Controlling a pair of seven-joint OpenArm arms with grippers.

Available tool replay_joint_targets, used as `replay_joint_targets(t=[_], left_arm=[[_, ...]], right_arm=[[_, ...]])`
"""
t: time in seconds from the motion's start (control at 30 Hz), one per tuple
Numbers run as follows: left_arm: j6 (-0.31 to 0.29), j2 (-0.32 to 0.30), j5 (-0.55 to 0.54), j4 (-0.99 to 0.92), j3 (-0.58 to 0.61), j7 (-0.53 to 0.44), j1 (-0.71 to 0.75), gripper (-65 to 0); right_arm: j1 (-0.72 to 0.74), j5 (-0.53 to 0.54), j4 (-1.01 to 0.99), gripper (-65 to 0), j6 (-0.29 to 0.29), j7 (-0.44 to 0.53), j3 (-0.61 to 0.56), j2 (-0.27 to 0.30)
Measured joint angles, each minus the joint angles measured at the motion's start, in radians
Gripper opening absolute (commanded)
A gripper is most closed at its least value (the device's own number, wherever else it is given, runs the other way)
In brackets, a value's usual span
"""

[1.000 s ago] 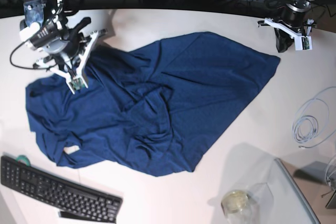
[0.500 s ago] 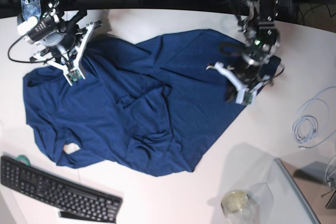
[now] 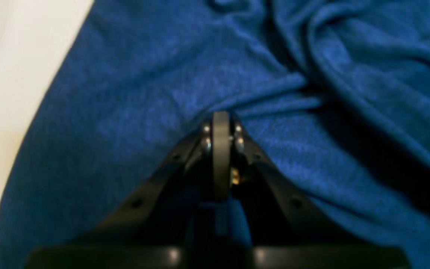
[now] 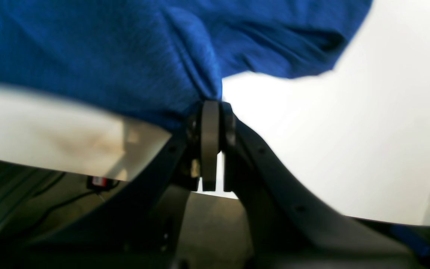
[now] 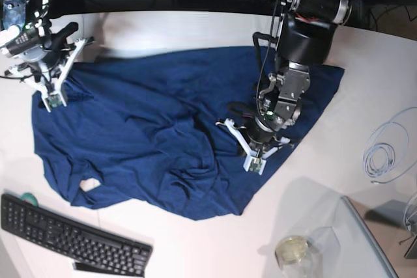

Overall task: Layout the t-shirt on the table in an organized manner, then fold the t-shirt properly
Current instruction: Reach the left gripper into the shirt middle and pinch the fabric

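Beside the t-shirt lie keyboard, cable, jar.

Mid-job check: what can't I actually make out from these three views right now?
- Left wrist view: whether the left gripper has pinched the t-shirt; its shut tips hide the contact and the picture is soft.
- Base view: the cloth beneath the left arm; the arm covers it.
- Right wrist view: the right gripper is shut on the shirt's edge; the rest of the shirt is cut off at the top.
- Base view: collar and sleeves are lost in wrinkles.
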Motion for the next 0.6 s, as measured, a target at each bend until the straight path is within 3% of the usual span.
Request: replay_joint_targets(t=[0.1,0.3,0.5,0.6], left_arm=[[-0.004,-0.022,-0.006,0.001,-0.001,-0.02,0.003,-65.0],[0.061,-0.05,-0.007,0.01,0.002,-0.029,0.019,-65.0],[0.082,-0.058,0.004,0.191,0.001,0.044,0.125,-65.0],[0.095,-0.061,0.014,0.308,0.001,0.077,0.182,-65.0]], right_arm=[[0.017,0.006,-0.095,-64.7,0.11,0.004,0.077,-0.007],[0.084,0.011,-0.391,-64.7,0.201,0.086,0.182,-0.012],[0.08,-0.005,-0.437,-63.6,0.224,0.106,0.191,-0.063],[0.076,-0.006,-0.402,-52.1,0.224,0.084,0.19,-0.094]])
